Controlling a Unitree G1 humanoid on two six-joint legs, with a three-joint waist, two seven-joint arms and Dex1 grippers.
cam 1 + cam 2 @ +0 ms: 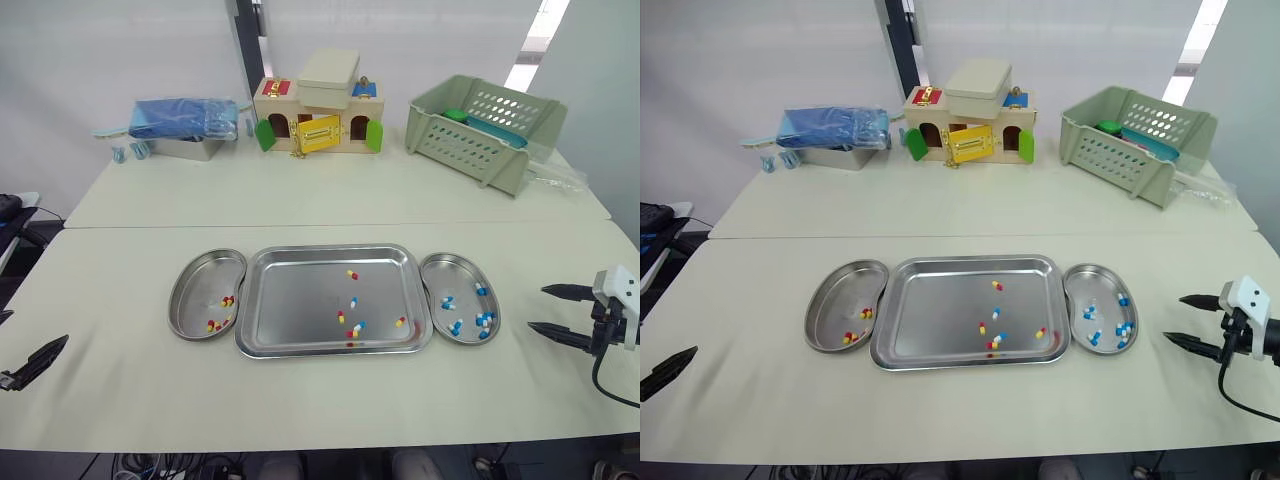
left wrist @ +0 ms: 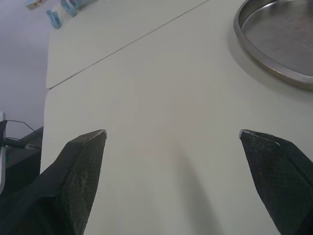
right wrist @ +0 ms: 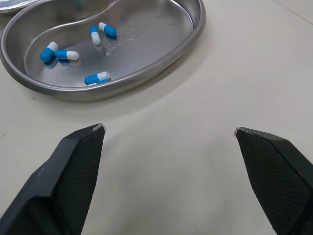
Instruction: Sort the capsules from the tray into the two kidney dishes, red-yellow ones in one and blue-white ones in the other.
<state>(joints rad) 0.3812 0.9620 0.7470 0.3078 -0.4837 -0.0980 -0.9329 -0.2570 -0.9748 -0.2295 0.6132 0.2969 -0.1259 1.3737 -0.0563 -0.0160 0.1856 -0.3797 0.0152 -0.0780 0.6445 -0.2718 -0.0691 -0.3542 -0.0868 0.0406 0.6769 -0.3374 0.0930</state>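
- The tray (image 1: 300, 290), a shiny steel rectangle with rounded corners, sat mid-width on the table (image 1: 330, 420), toward its front edge. The left kidney dish (image 1: 195, 280) and the right kidney dish (image 1: 458, 272) lay against its short sides.
- I counted about six capsules (image 1: 351, 274) in the tray, red-yellow and blue-white mixed, most of them in the half nearer the table's right edge. The ones by the tray's front rim merged with their reflections, so that count is unsure.
- The left kidney dish held a few red-yellow capsules (image 1: 214, 325), and the right kidney dish held several blue-white capsules (image 1: 484, 320).
- The left gripper (image 2: 171, 134) hung released and empty over bare table near the front left corner. From the head it was cut off at the picture's edge.
- The right gripper (image 1: 538, 308) hovered spread and empty by the table's right edge, near the right kidney dish but apart from it. The wrist view cropped that dish's far end.
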